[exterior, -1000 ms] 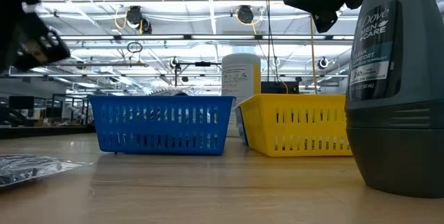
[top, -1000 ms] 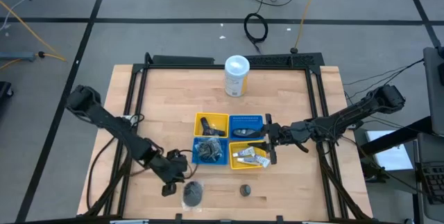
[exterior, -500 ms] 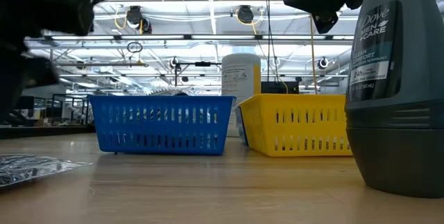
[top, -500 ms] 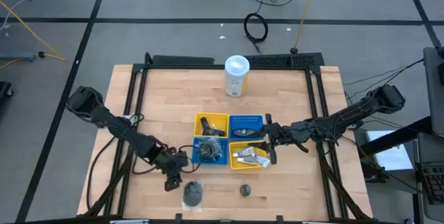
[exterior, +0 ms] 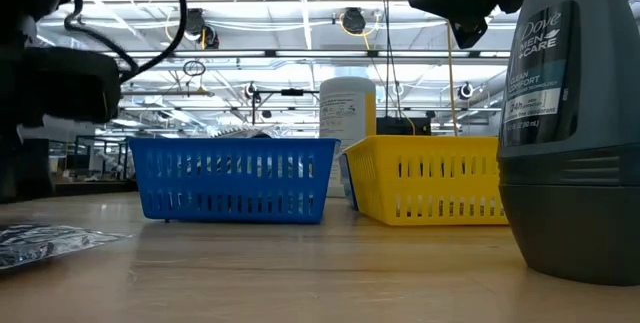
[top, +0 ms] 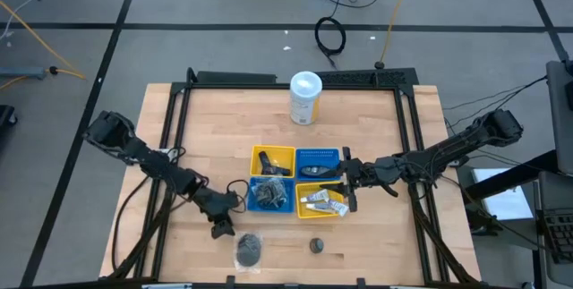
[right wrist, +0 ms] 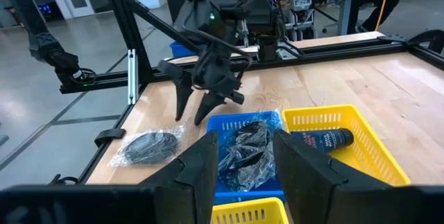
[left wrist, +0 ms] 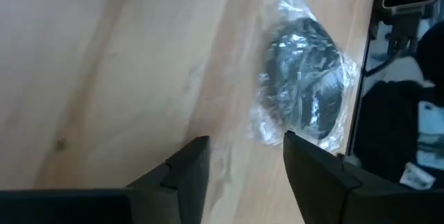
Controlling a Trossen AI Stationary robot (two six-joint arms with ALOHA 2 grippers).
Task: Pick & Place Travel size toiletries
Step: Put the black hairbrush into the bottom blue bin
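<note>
A dark grey mesh puff in a clear bag (top: 249, 249) lies flat on the table near the front edge; it also shows in the left wrist view (left wrist: 305, 102) and the low view (exterior: 40, 241). My left gripper (top: 221, 226) is open and empty just left of it, and the puff lies beyond its fingertips (left wrist: 246, 154). My right gripper (top: 345, 182) is open and empty, hovering at the right side of the four trays (right wrist: 243, 158). White tubes (top: 322, 203) lie in the near yellow tray. More bagged puffs (right wrist: 244, 148) lie in the near blue tray.
Four small trays sit mid-table: far yellow (top: 271, 159), far blue (top: 319, 157), near blue (top: 269, 196), near yellow (top: 340, 210). A dark deodorant stick (top: 316, 246) stands near the front edge. A tall white canister (top: 304, 97) stands at the back. Bare wood lies left and right.
My left gripper has come down closer to the table near the bagged puff, and has turned. The puff has stayed where it lay. My right arm has kept still.
</note>
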